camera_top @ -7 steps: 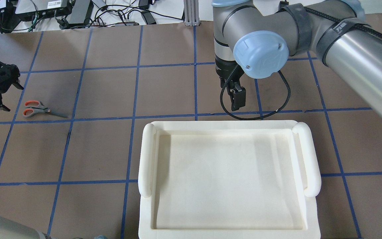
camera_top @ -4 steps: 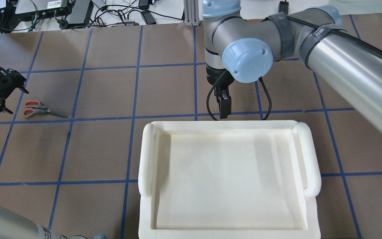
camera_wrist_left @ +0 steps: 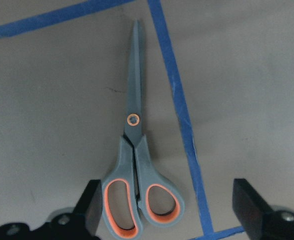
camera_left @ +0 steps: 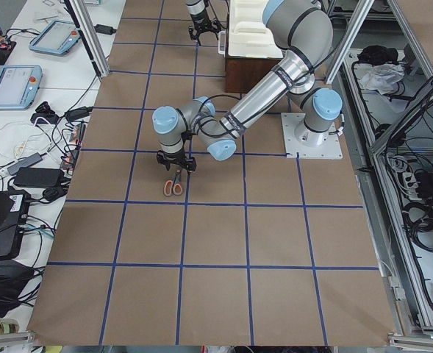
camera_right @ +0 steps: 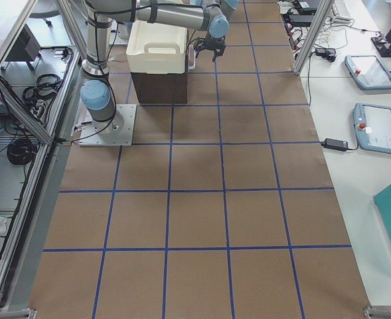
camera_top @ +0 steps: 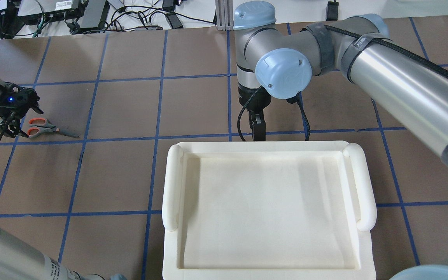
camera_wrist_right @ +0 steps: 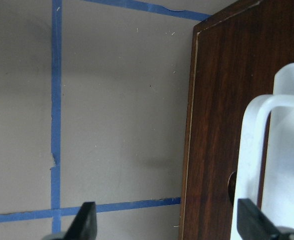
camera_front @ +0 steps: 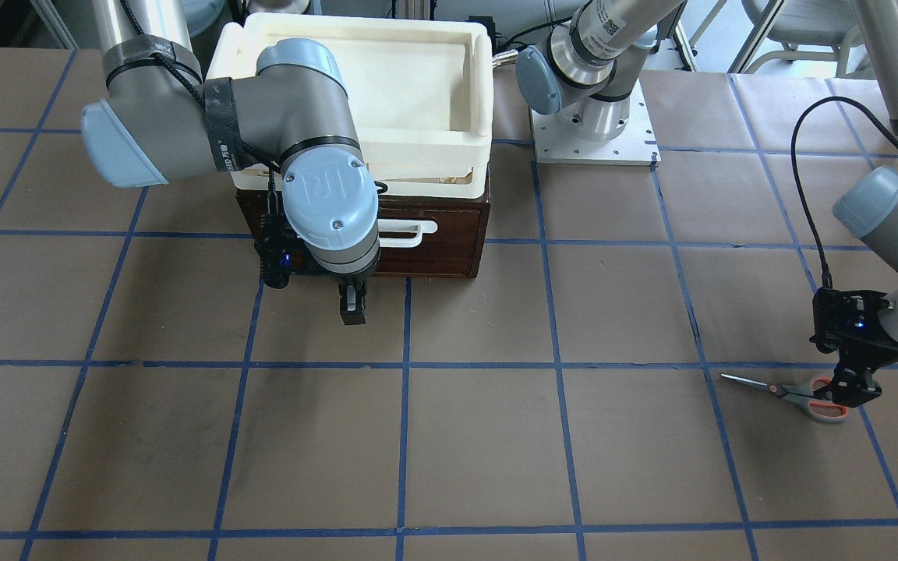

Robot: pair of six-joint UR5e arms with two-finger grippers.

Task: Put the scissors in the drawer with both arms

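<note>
The scissors [camera_top: 49, 128] lie flat on the brown table at the far left, orange-looped handles toward my left gripper [camera_top: 13, 130]. In the left wrist view the scissors [camera_wrist_left: 134, 165] lie between the two open fingers, handles nearest the camera, and the gripper [camera_wrist_left: 169, 212] is open over the handles without holding them. The dark brown drawer [camera_front: 449, 241] is closed, with its white bar handle [camera_front: 406, 234] on the front. My right gripper [camera_front: 352, 308] hangs just in front of it. The right wrist view shows the drawer front [camera_wrist_right: 216, 115] and handle [camera_wrist_right: 266, 165], with the fingers open.
A cream-white tray [camera_top: 171, 186] sits on top of the drawer box and hides the drawer in the overhead view. Blue tape lines grid the table. Cables and electronics [camera_top: 64, 11] lie beyond the far edge. The left arm's base plate [camera_front: 593, 128] stands beside the box.
My right gripper has moved left and closer to the drawer front. My left gripper has moved down, to above the scissors' handles.
</note>
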